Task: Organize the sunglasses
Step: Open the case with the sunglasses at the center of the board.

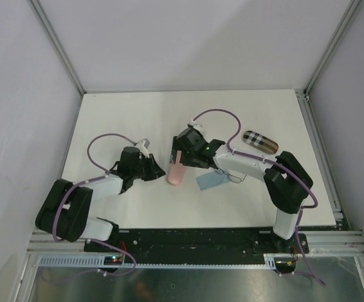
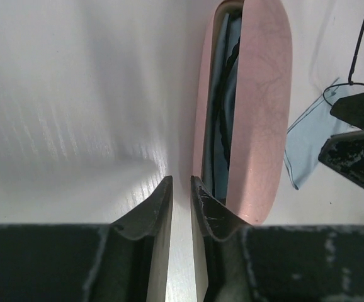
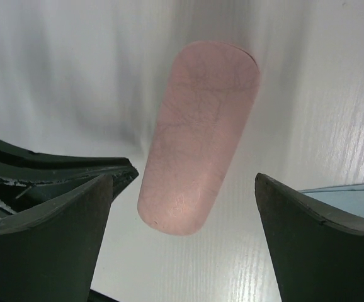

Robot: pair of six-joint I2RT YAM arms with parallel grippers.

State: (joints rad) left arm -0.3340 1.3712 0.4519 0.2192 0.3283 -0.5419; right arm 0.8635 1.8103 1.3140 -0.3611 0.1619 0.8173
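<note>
A pink oblong case [image 1: 176,173] lies mid-table, its lid ajar. Through the slit I see a black-rimmed pair of sunglasses [image 2: 216,129] and a blue lining inside. My left gripper [image 2: 181,182] sits at the case's left end with its jaws a narrow gap apart, bare table between them; its right finger [image 2: 208,204] lies against the case's opening. My right gripper [image 3: 185,189] hovers wide open over the case's far end, holding nothing. A second pair of sunglasses [image 1: 235,178], thin dark wire, lies on the table right of the case.
A light blue cloth [image 1: 210,181] lies flat between the pink case and the wire pair. A black-and-white checkered case [image 1: 259,141] rests at the back right. The two grippers stand close together on either side of the pink case.
</note>
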